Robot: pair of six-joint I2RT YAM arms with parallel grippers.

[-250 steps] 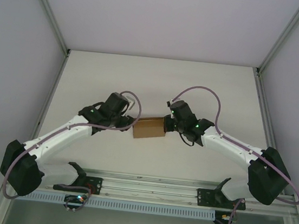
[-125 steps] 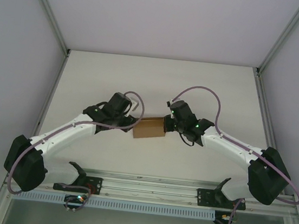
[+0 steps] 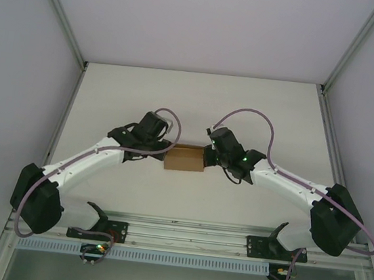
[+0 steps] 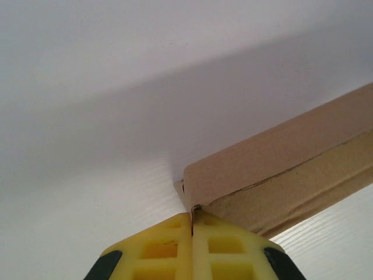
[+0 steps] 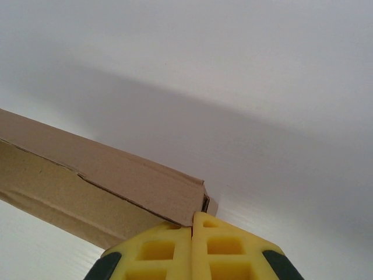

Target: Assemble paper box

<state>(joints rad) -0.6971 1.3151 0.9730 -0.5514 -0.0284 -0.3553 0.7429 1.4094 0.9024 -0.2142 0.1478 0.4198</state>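
The paper box (image 3: 184,159) is a small, flat brown cardboard box held above the white table between the two arms. My left gripper (image 3: 165,152) is shut, its yellow fingertips touching the box's left end. In the left wrist view the box's corner (image 4: 274,169) meets the seam of the closed left gripper (image 4: 192,217). My right gripper (image 3: 205,157) is shut too and presses on the right end. In the right wrist view the box (image 5: 111,175) sits left of the closed right gripper (image 5: 192,217), its end corner at the fingertips. A small end flap peeks out at each end.
The white table (image 3: 198,100) stretches back to the enclosure's rear wall, with metal frame posts (image 3: 59,15) at both sides. A rail (image 3: 182,238) carrying the arm bases runs along the near edge.
The left arm has moved its wrist slightly in toward the box. The box has turned from slightly tilted to nearly level and shifted a little left. The right arm has barely moved.
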